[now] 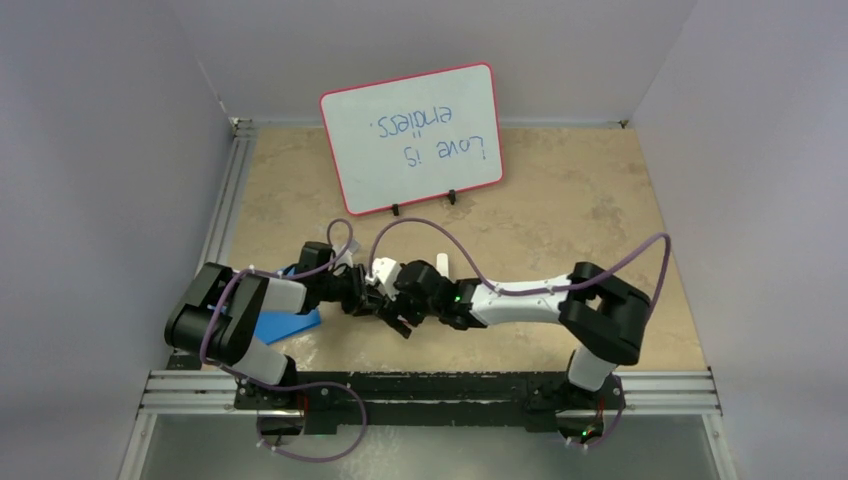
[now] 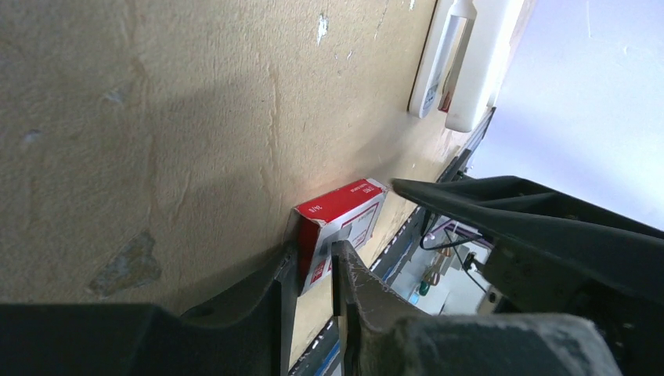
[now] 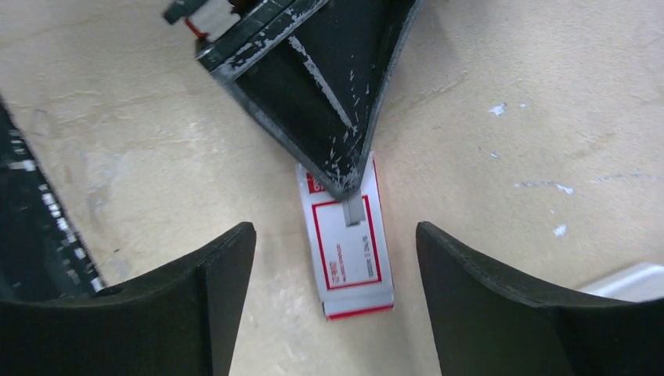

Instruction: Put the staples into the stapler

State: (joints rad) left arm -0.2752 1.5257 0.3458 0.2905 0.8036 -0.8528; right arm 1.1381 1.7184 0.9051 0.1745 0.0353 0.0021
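On the beige table the red staple box lies flat, left pincer nipped narrow on its end, right pincer spread wide astride it, white stapler well beyond the box, so loading seems barely begun

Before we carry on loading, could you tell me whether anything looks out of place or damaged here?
Nothing looks spilled or broken. The red staple box lies flat, label up, one end in the left pincer, the right pincer open above it. Only scuffs and white flecks mark the table.
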